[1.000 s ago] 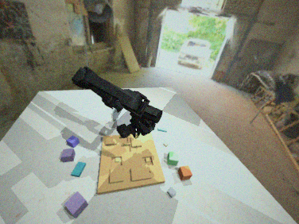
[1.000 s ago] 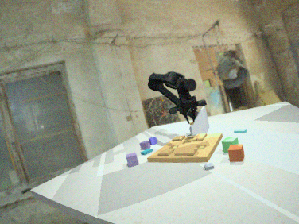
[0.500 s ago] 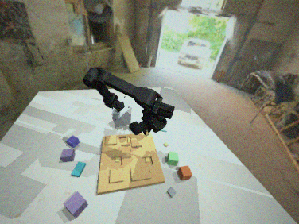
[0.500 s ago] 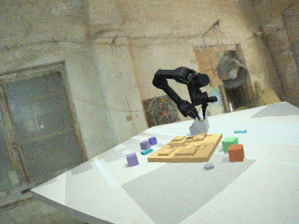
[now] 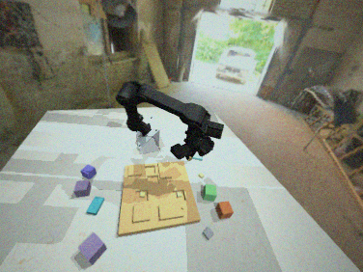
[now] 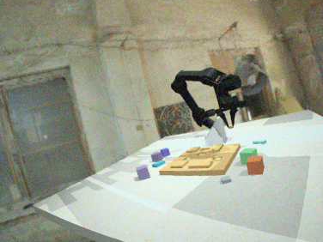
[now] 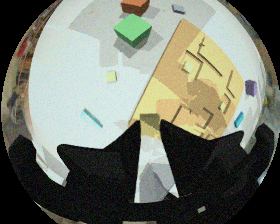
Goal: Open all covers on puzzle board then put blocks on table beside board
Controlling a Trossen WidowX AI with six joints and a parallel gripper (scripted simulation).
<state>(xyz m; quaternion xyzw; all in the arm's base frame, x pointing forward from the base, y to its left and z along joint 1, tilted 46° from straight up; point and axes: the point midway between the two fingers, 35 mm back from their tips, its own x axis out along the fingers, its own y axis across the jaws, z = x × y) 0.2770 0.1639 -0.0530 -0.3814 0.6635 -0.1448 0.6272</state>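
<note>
My gripper [image 5: 190,158] [image 6: 231,126] [image 7: 149,123] is shut on a small yellow block, olive in shadow in the wrist view, and holds it above the table beyond the board's far right corner. The wooden puzzle board [image 5: 159,227] [image 6: 234,154] [image 7: 167,55] lies flat, with raised square covers such as the front right cover [image 5: 172,211] [image 6: 199,162]. Pale yellow squares show in two openings, one on the left [image 5: 143,194] and one on the right [image 5: 180,194] [image 7: 189,66]; their depth is unclear. Another yellow block [image 5: 201,176] [image 7: 111,76] lies on the table, right of the board.
Right of the board are a green cube [image 5: 209,192] [image 6: 248,156] [image 7: 132,29], an orange cube [image 5: 225,209] [image 6: 255,165], a grey block [image 5: 208,232] [image 6: 225,179] and a teal slab [image 6: 259,142] [image 7: 92,118]. Left are purple and blue cubes and another teal slab [image 5: 96,205].
</note>
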